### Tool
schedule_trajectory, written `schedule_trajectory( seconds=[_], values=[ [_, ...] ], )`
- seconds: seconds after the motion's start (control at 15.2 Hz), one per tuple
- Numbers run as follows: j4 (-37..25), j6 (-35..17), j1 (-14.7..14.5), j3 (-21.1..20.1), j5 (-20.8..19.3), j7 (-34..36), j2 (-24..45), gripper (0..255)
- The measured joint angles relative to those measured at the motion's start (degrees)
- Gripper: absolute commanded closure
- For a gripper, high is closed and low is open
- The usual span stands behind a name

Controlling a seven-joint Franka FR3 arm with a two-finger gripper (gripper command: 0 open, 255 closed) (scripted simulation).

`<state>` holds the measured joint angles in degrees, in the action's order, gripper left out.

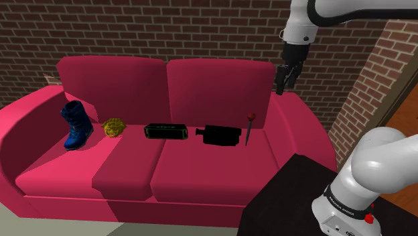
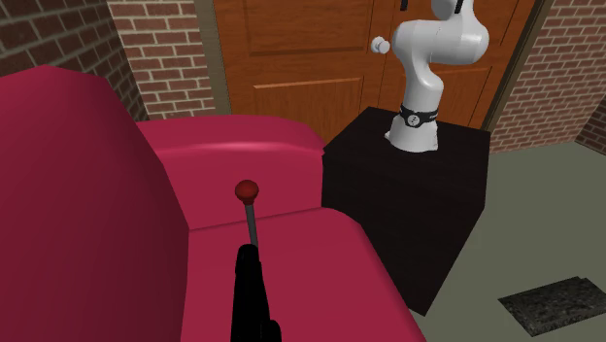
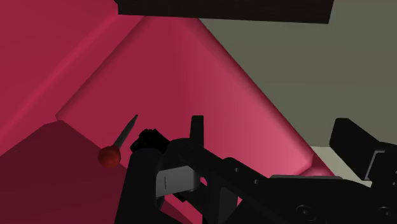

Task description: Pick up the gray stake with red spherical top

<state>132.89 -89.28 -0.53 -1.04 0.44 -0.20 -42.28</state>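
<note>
Claw (image 1: 284, 80) hangs high, up by the top of the sofa's backrest, pointing down. In the wrist view its fingers (image 3: 356, 137) stand spread with nothing between them. So no grip yet, and by my reading the approach is barely begun: the descent, the closing and the lift are all left to do.

Below it, toward the shoulder view's left, stands the gray stake (image 1: 248, 133). It's near upright on the seat cushion at that view's right, with its red ball (image 1: 251, 116) on top. There's a tight neighbour: the black camcorder (image 1: 220, 135) sits just beside the stake, on the shoulder view's left.

Behind the stake rises the red sofa (image 1: 201, 87) backrest. To the right comes the armrest, then the black stand (image 2: 427, 194) off the sofa's end. Open room is overhead and along the cushion's front, so a drop from above looks the cleanest lane.

Farther along sit a black box (image 1: 165, 131), a yellow lump (image 1: 114, 127) and a blue boot (image 1: 77, 125), all well apart from the stake.
</note>
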Motion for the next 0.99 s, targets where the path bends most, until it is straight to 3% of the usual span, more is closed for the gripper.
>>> schedule_trajectory(
  seconds=[0.46, 0.99],
  values=[
    [1.2, -6.9, 1.4, 3.9, -1.3, -3.8, 6.5, 0],
    [-1.1, -17.5, 3.0, 9.8, -1.3, -10.1, 20.8, 0]
  ],
)
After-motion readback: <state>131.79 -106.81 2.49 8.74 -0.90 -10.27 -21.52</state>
